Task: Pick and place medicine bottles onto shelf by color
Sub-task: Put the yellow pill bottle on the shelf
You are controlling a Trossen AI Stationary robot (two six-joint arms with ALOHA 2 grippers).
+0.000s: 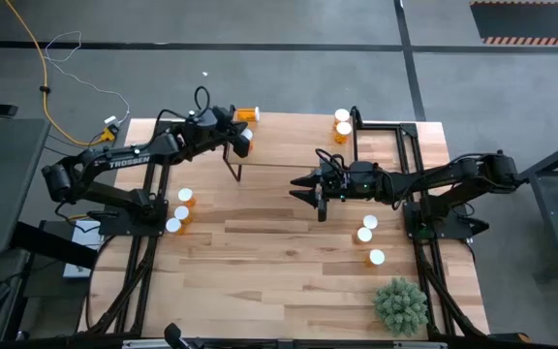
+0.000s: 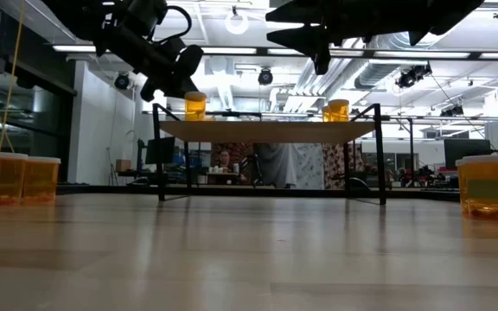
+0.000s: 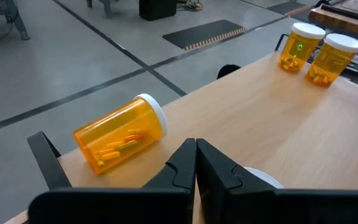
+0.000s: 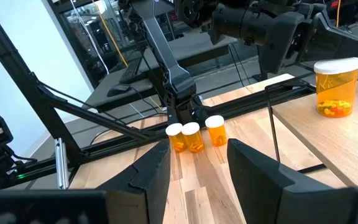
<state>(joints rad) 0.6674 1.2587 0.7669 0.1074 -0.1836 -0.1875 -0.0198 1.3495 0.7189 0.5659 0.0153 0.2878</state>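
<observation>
**Left gripper closed and empty by a toppled bottle on the shelf; right gripper open above the table**

High view: the shelf (image 1: 289, 145) stands at the far middle of the table (image 1: 279, 281). The left arm, with white lettering reading TROSSEN along its link, reaches to the shelf's left end, where the left gripper (image 1: 243, 143) sits just beside a bottle lying on its side (image 1: 247, 114). Two upright bottles (image 1: 342, 123) stand at the shelf's right end. The right gripper (image 1: 303, 188) is out over the table in front of the shelf. Three bottles (image 1: 179, 210) cluster near the left arm's base, three bottles (image 1: 369, 241) near the right arm's base, and a green plant (image 1: 400, 305) sits at the near right corner.

Low view: the shelf's board stands on thin black legs, carrying two bottles at either end; both grippers hang dark above it.

Left wrist view: the left gripper's fingers (image 3: 185, 163) are pressed together with nothing between them. The toppled bottle, white cap and pills inside, lies close ahead near the shelf's edge, with the two upright bottles close together at the far end. No label text is readable.

Right wrist view: the right gripper's fingers (image 4: 151, 171) are partly open and hold nothing; the three bottles show beyond them.
</observation>
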